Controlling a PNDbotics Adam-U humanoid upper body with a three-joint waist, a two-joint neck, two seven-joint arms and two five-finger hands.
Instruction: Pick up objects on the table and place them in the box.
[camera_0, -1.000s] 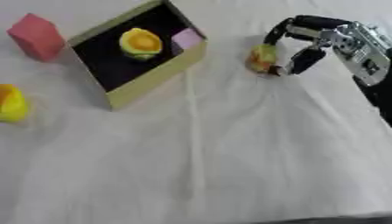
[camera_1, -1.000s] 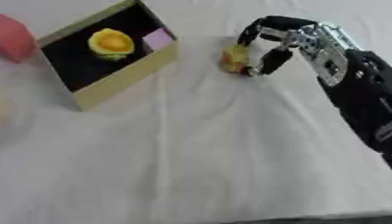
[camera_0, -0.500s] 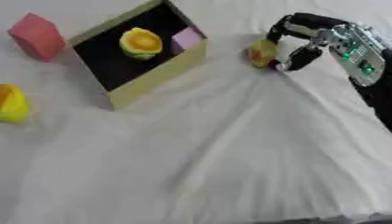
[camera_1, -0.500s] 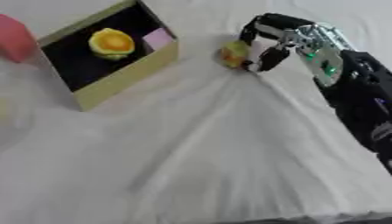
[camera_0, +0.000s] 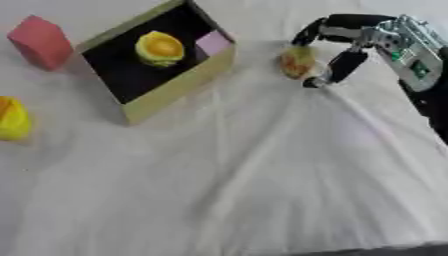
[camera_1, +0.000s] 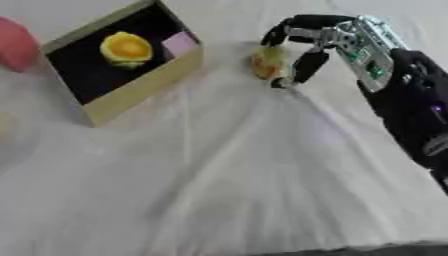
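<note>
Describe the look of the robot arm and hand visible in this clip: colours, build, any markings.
Only the right hand shows: black fingers on a silver metal palm block with small green marks. Behind it the forearm is bulky and black, with a tiny purple light. No cables or lettering can be made out.

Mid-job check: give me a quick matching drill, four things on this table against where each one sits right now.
Things:
1. yellow-orange object
2. pink block
3. small yellow-orange piece
4. yellow object

Places:
A. at the view's left edge, on the cloth
B. inside the box
C. between the fingers and thumb of the right hand
D. outside the box, beyond its left corner

Pairs: 1-B, 2-D, 3-C, 4-A
</note>
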